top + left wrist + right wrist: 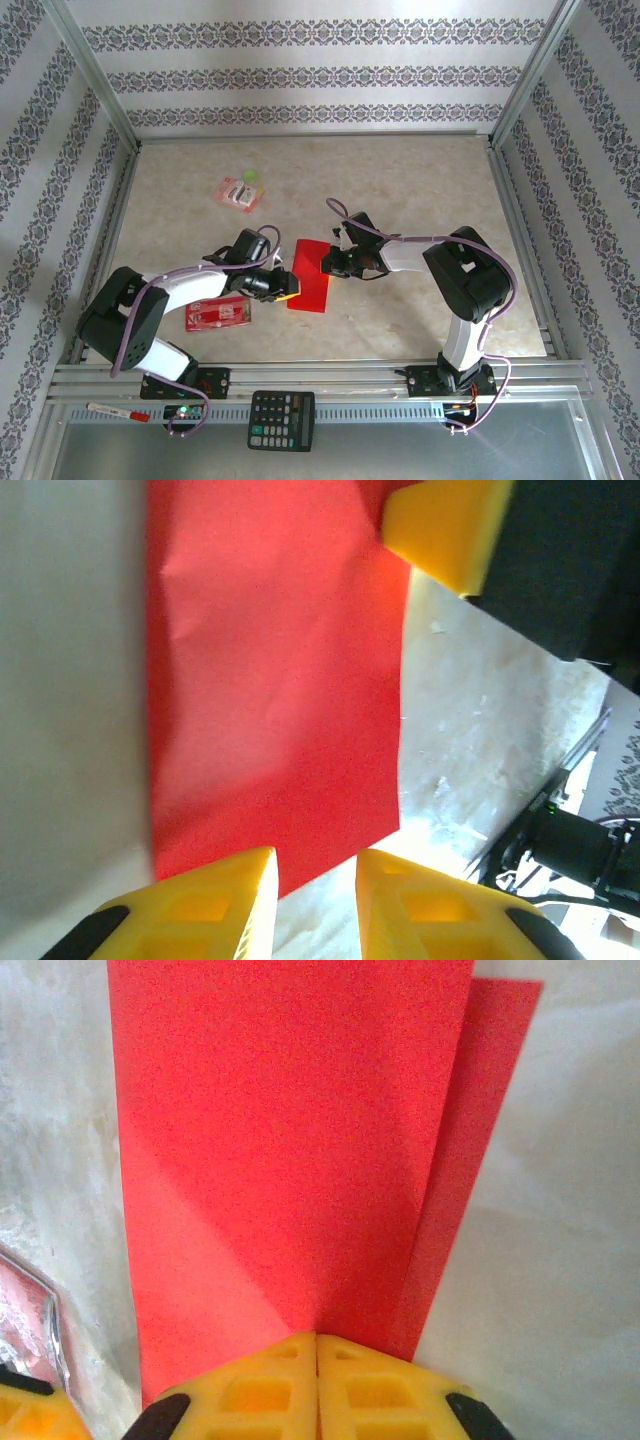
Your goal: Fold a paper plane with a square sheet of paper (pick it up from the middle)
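Observation:
The square sheet of paper (310, 276) lies folded into a red rectangle on the table between the two arms. In the right wrist view its upper layer (280, 1140) covers most of a lower layer that sticks out along the right. My right gripper (317, 1340) is shut on the near edge of the sheet, and from above this gripper (325, 265) sits at the sheet's right side. My left gripper (315, 865) is open at a corner of the sheet (280, 700), with table showing in the gap. From above, the left gripper (288, 292) is at the sheet's lower left.
A red printed packet (220, 313) lies just left of the left gripper, and its edge (25, 1320) shows in the right wrist view. A pink packet (243, 190) lies farther back. A calculator (281, 420) and a pen (118, 410) rest on the near rail.

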